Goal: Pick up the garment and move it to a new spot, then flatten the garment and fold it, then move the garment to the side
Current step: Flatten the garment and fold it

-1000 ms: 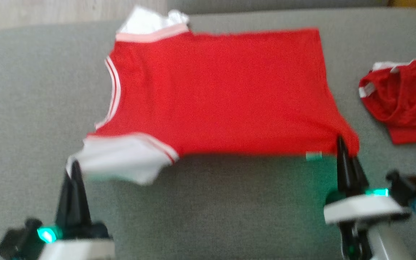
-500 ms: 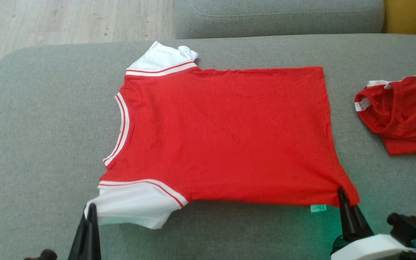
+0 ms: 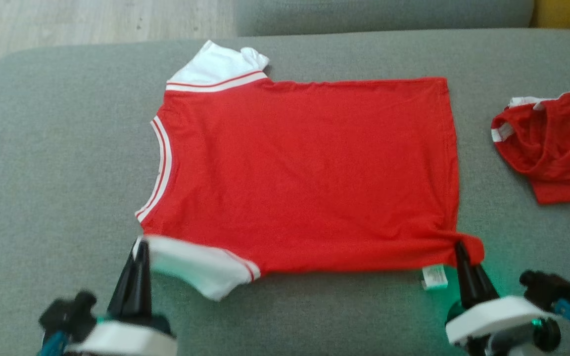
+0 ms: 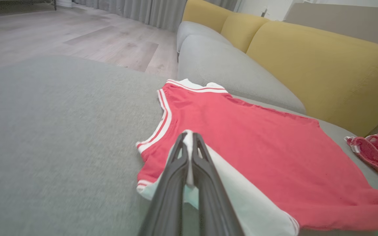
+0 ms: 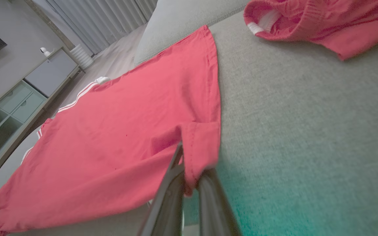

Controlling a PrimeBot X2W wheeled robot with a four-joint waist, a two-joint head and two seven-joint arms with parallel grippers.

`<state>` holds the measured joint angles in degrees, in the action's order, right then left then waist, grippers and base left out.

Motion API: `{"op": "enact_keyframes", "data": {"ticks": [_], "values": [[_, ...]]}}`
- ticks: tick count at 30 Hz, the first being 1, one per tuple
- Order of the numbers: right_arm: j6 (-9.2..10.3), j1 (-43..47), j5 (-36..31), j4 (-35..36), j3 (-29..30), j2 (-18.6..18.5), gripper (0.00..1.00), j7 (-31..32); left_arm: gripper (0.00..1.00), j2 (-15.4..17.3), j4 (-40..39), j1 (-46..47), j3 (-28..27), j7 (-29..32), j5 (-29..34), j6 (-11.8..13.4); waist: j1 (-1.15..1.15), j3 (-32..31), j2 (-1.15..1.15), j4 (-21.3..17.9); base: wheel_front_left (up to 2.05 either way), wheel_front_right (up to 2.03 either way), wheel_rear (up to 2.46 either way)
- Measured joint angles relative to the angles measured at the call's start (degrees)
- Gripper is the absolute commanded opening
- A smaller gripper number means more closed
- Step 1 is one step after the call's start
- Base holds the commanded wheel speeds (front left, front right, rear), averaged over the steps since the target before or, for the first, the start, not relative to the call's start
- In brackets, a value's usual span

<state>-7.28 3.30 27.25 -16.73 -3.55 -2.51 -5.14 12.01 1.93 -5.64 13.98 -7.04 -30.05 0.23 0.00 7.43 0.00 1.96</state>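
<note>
The garment is a red T-shirt with white sleeves and a striped collar, spread flat on the grey sofa cushion, collar to the left. My left gripper is shut on the near white sleeve, lifting its edge; the left wrist view shows the sleeve pinched between the fingers. At the near right hem corner my right gripper is shut on the red cloth, which bunches between the fingers.
A second red garment lies crumpled at the right edge of the cushion. A grey back cushion runs along the far side, with yellow cushions behind. Wooden floor lies beyond the far left.
The head camera bobbed down and back, shifting the whole picture. The near sleeve and the hem corner now sit lower and further inward at the shirt's near edge.
</note>
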Motion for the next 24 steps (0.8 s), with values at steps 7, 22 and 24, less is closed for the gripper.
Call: {"op": "enact_keyframes", "data": {"ticks": [7,22,24], "values": [[0.0,-6.3,0.4,-3.3,0.3,0.0,0.0,-1.5,0.0,-0.5,4.5,12.3,1.0,0.1,1.5,-1.0,0.01,2.6,0.0,-0.5,0.0,0.0,0.0],[0.0,-17.5,1.8,-11.7,-2.6,-0.1,0.98,-5.2,0.0,-1.0,17.9,23.1,0.8,-3.5,1.9,-2.3,0.01,6.7,0.0,-3.0,0.0,0.0,0.0],[0.0,-18.2,2.1,-12.1,-3.6,-0.1,1.0,-6.1,0.0,-1.4,19.0,23.7,0.6,-4.3,1.9,-2.3,0.0,6.8,0.0,-3.0,0.0,0.0,0.0]]}}
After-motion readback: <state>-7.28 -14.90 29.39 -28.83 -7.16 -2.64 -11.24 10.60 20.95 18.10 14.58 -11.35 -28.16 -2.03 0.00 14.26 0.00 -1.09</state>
